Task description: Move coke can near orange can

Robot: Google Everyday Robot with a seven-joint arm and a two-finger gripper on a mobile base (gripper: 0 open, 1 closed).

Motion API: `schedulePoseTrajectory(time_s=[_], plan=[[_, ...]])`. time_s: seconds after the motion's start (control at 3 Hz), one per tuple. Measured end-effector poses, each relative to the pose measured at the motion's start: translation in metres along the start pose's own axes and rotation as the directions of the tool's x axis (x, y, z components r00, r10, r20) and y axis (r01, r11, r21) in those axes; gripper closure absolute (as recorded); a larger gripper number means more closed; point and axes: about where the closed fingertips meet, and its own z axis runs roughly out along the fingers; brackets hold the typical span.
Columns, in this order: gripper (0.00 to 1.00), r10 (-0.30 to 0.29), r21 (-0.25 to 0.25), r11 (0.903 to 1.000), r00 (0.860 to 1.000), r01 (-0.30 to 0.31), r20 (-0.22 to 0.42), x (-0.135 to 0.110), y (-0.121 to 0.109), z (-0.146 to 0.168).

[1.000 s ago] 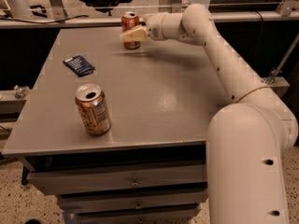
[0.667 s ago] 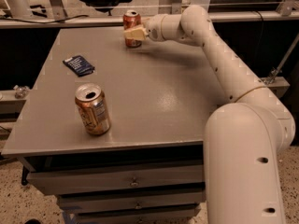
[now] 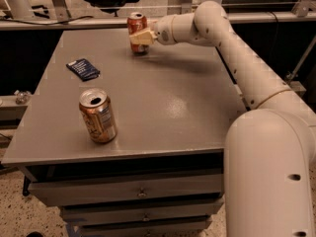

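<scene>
The coke can (image 3: 136, 23), red with a silver top, is at the far edge of the grey table (image 3: 163, 107), upright. My gripper (image 3: 140, 37) reaches in from the right and is shut on the can's middle, with one pale finger (image 3: 142, 37) across its front. The can's base is at or just above the tabletop. The orange can (image 3: 98, 116), golden-copper with a pale label panel and an open silver top, stands upright near the front left of the table, well apart from the coke can.
A dark blue packet (image 3: 83, 68) lies flat on the left part of the table, between the two cans. My arm (image 3: 232, 48) spans the right side of the table. Drawers (image 3: 140, 191) sit below the front edge. A rail and a chair stand behind the table.
The gripper has stayed around the coke can at the far edge and shifted only slightly with it. The orange can and the blue packet have not moved.
</scene>
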Motion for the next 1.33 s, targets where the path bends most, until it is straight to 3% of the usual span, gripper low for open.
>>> schedulePoseTrajectory(time_s=[0.33, 0.67, 1.33], plan=[[1.00, -0.037, -0.099, 0.9944, 0.999, 0.037, 0.006, -0.007, 0.042, -0.022], [1.00, -0.060, -0.188, 0.9802, 0.998, 0.063, 0.026, -0.004, 0.086, -0.049], [1.00, -0.058, -0.322, 0.9442, 0.997, 0.071, 0.051, 0.028, 0.166, -0.118]])
